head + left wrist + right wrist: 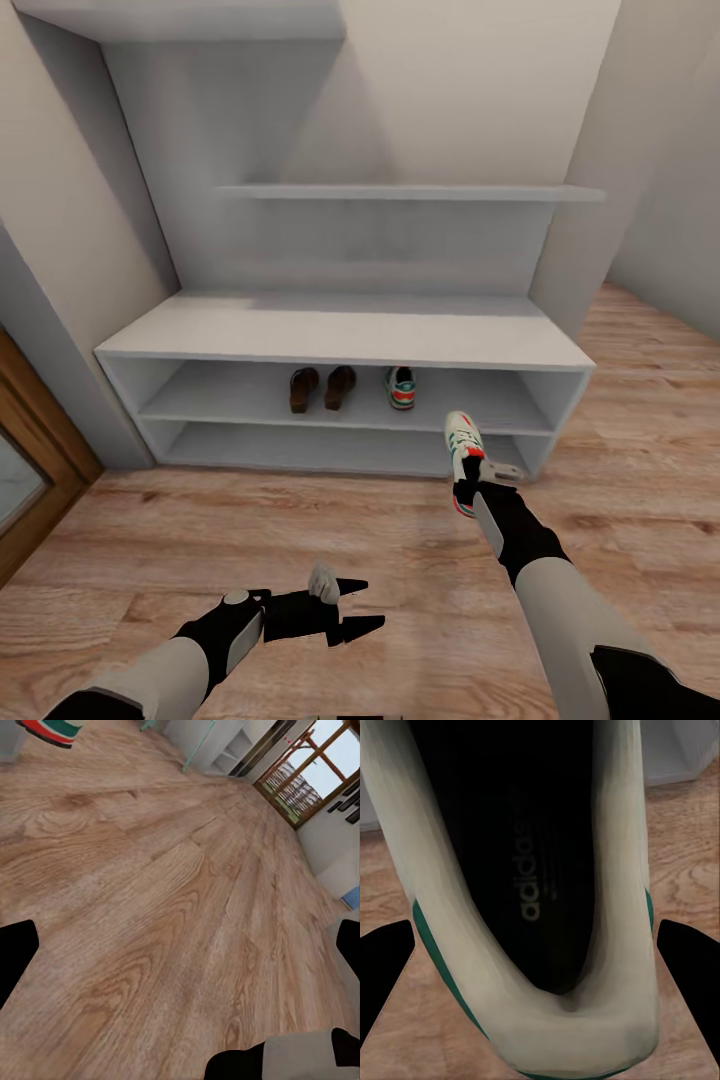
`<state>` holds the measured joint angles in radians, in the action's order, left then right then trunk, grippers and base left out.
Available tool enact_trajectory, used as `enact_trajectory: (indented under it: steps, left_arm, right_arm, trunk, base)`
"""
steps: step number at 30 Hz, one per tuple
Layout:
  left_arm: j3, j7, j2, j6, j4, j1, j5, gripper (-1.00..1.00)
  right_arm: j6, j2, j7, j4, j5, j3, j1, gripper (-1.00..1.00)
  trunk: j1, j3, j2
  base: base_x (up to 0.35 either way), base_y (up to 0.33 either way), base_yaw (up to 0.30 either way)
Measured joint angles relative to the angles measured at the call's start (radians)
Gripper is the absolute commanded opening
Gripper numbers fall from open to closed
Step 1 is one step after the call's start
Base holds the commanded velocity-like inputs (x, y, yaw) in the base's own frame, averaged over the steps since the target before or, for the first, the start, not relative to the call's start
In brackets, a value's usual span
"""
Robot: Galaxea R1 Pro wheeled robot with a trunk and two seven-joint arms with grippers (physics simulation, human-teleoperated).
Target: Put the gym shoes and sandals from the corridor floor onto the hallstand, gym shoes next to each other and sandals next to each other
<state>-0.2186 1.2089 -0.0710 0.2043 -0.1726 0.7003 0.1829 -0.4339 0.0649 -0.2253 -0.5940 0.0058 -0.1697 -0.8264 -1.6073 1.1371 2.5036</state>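
The right gripper [468,488] holds the second gym shoe [463,445] by its heel, jaws clamped, just before the hallstand [345,335] — its toe could catch the shelf edge. Left gripper [350,607] jaws apart.

A home's entrance corridor — a light grey hallstand [340,335] with upper shelves stands against pale walls on wood-plank floor [300,530], sandals [322,388] and a gym shoe [401,387] on its tier — and a wood-framed glazed door [311,772] beyond.

Held gym shoe [532,900]: toe cut off by the frame edge; heel between right gripper [470,487] fingertips.
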Motion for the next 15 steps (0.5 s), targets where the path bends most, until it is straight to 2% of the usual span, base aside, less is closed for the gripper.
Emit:
enact_trajectory:
  steps: [8,15]
  left_arm:
    - [0.000,-0.001,0.000,0.000,0.000,0.000,0.001,1.00]
    - [0.000,-0.001,0.000,-0.001,0.000,0.000,0.002,1.00]
  right_arm:
    - [0.000,0.000,0.000,0.001,0.001,0.000,0.000,-1.00]
    - [0.000,0.000,-0.001,0.000,0.001,0.000,0.000,-1.00]
  trunk:
    - [0.000,0.000,0.000]
    - [0.000,0.000,0.000]
  base:
    - [0.113,0.000,0.000]
    - [0.280,-0.020,0.000]
